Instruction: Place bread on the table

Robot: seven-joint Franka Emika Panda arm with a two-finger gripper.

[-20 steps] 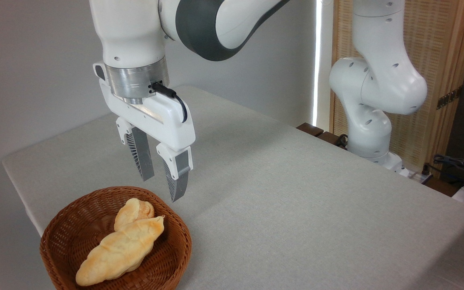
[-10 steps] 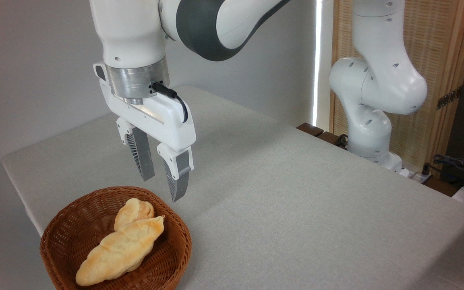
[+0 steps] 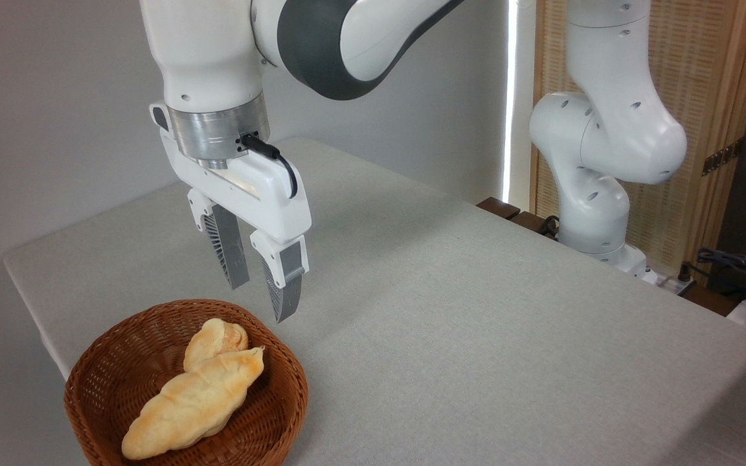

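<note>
Bread [image 3: 192, 402] lies in your basket [image 3: 107, 349], below your pincer [image 3: 260, 301], whose fingers stand apart, holding nothing.

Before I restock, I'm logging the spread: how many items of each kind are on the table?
Long twisted loaf: 1
Small round bun: 1
Wicker basket: 1
Total: 3, both breads in the basket.

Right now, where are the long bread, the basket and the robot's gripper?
bread [image 3: 188, 404]: fixed camera, middle of the loaf.
basket [image 3: 292, 395]: fixed camera, right rim.
gripper [image 3: 259, 301]: fixed camera, gap midway between the fingertips.
</note>
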